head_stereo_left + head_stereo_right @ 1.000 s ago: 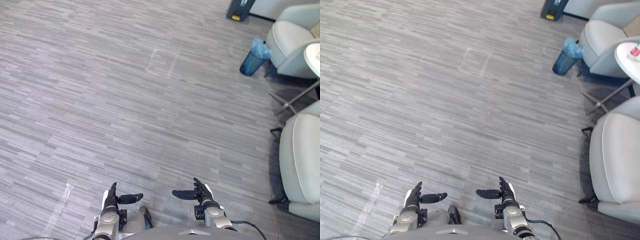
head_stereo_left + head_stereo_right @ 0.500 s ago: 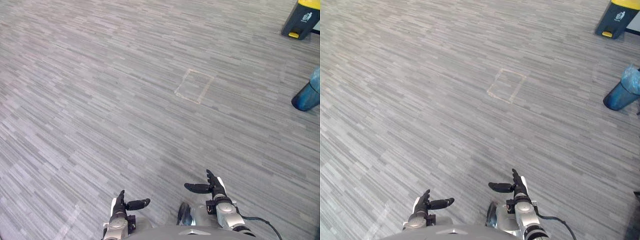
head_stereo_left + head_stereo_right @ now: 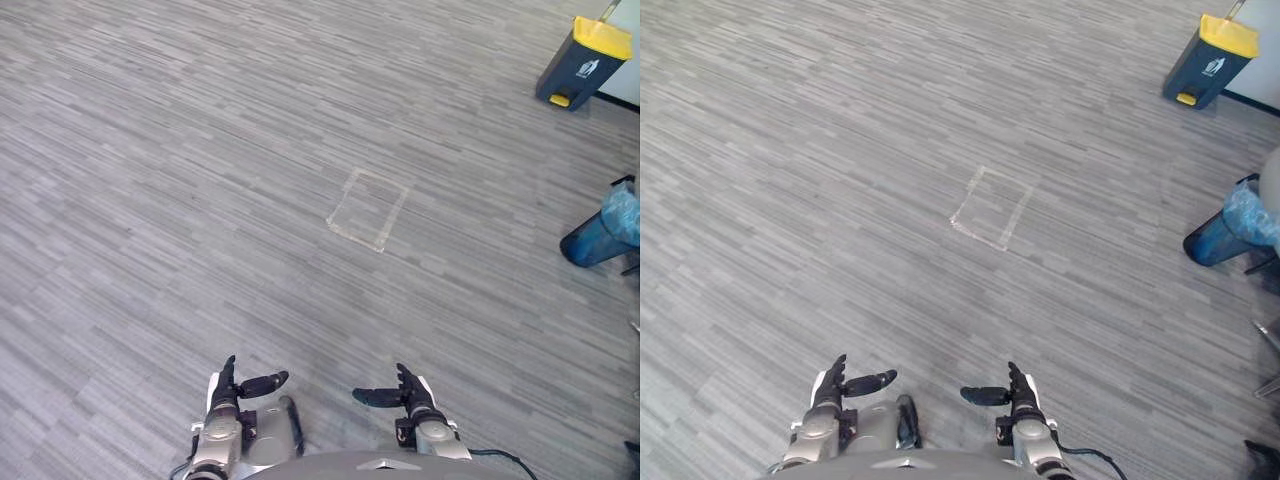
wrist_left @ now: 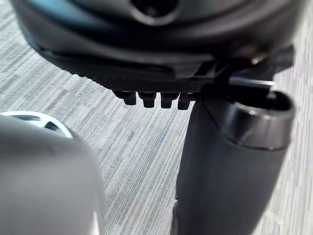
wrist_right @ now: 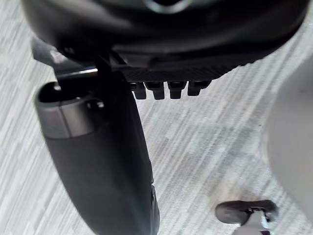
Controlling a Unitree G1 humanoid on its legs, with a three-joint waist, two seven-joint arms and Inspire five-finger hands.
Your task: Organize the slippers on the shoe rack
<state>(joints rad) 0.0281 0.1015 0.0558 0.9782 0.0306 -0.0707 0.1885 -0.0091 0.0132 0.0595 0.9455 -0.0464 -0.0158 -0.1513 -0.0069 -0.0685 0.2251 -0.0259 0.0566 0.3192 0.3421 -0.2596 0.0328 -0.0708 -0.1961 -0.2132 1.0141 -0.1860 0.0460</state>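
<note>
Where the slippers and shoe rack lie cannot be told, so neither hand can be judged nearer. At the bottom centre of the frame, the left hand and right hand hover over grey carpet, fingers straight, thumbs pointing toward each other, holding nothing. A taped square lies mid-frame; a yellow-lidded bin stands upper right, a blue bin at the right edge

The floor ahead of the black right hand is grey with thin streaks and a pale square outline, and far beyond it are a dark bin with a yellow lid and a blue bin.
</note>
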